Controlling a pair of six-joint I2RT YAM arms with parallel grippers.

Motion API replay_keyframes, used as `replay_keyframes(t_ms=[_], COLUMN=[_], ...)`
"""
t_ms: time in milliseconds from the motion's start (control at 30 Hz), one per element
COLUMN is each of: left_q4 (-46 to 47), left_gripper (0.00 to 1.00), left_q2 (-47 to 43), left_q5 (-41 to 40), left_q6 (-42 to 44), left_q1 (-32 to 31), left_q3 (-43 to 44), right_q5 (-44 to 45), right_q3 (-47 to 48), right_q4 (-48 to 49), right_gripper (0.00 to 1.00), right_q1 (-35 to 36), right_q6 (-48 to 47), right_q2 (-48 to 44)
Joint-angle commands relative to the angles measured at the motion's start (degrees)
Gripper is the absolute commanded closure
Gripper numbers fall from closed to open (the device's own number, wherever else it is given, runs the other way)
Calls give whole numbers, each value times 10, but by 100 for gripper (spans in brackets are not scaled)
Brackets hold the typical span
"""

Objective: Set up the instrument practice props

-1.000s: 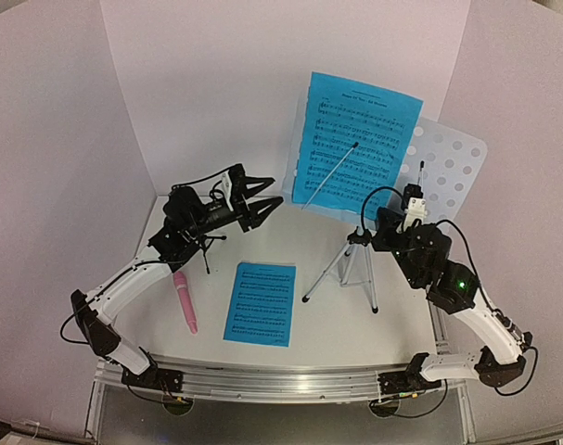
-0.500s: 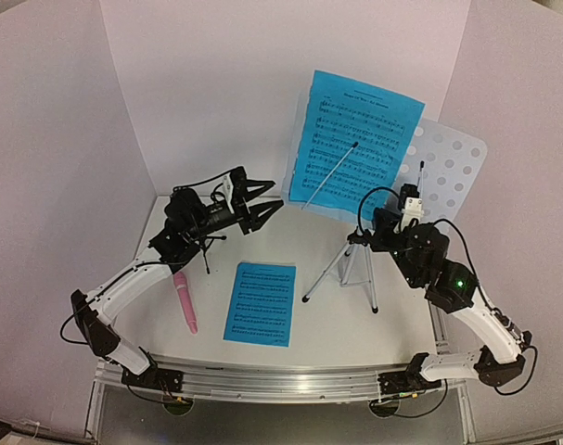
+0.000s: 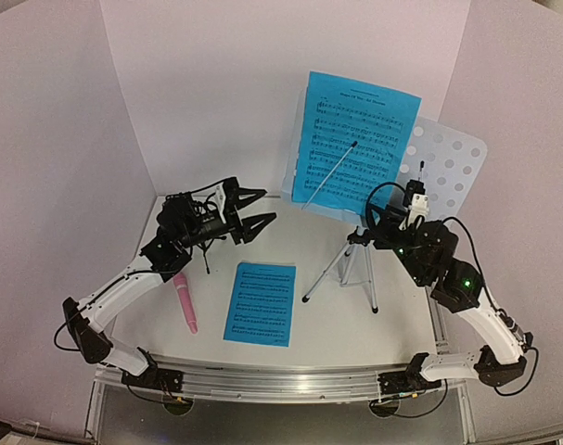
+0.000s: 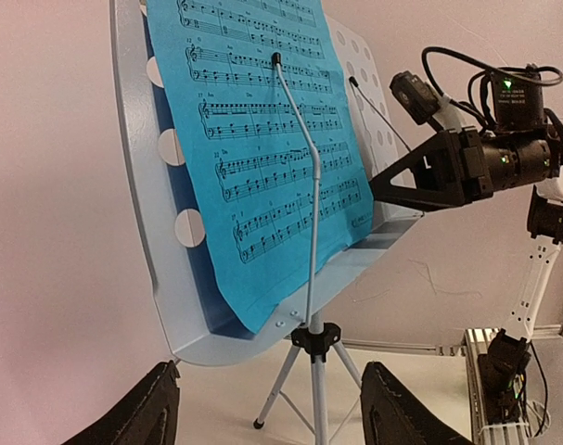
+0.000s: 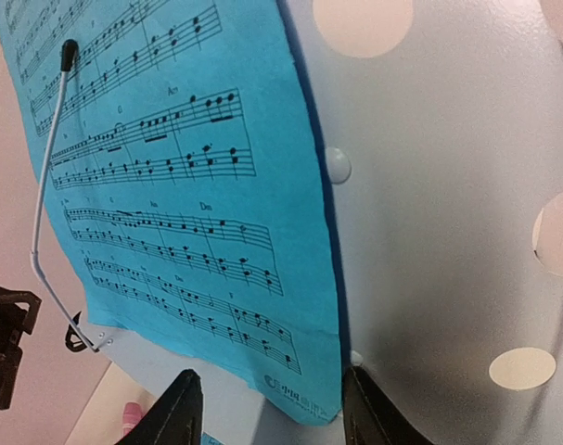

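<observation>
Top external view: right gripper point(image 5: 267, 408) has just sprung apart, releasing 1 blue page point(image 3: 355, 144) now resting on the music stand point(image 3: 453, 162), so that step looks done. Left gripper point(image 3: 267, 206), left of the stand, is released, empty. 2nd page point(image 3: 262, 302) and pink microphone point(image 3: 185, 301) lie before the stand, still unplaced. Legible: staves, chord letters like Dm.

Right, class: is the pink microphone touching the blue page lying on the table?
Apart. The top view shows bare table between the pink microphone and page.
</observation>
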Motion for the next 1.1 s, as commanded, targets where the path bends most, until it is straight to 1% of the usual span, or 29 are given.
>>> replay_keyframes(t_ms=[0,133,200,267,333,400,500,600,667,800,933,1067], left_q4=[-28,-68,-86,-108,-157,-209,-304,-397,-433,-474,-454,-451], left_gripper=[32,30,28,24,22,18,10,2,1,0,0,0], left_q2=[-47,-66,-81,-98,-116,-133,-142,-130,-113,-81,-45,1], left_q5=[-1,-11,-12,-8,19,46,60,28,-3,-52,-108,-106], left_q6=[25,40,48,60,96,146,233,331,384,484,546,581], left_q1=[6,14,20,24,24,24,24,23,23,13,-18,-24], left_q3=[-27,-50,-70,-97,-130,-159,-194,-226,-246,-285,-336,-350], right_q5=[-11,-8,-4,-11,-31,-56,-103,-146,-208,-334,-427,-513], right_q3=[19,21,17,14,14,16,24,34,40,54,55,50], right_q4=[-12,-26,-29,-29,-30,-30,-29,-30,-29,-28,-27,-24], right_gripper=[44,24,21,19,18,17,16,16,16,16,16,16], right_q1=[-2,-1,-1,-1,-1,-1,-1,-1,-1,-1,-1,-1], right_q6=[21,31,32,30,24,14,-7,-28,-43,-47,-33,-16], right_q2=[-10,-16,-22,-29,-34,-39,-43,-42,-40,-26,-7,14])
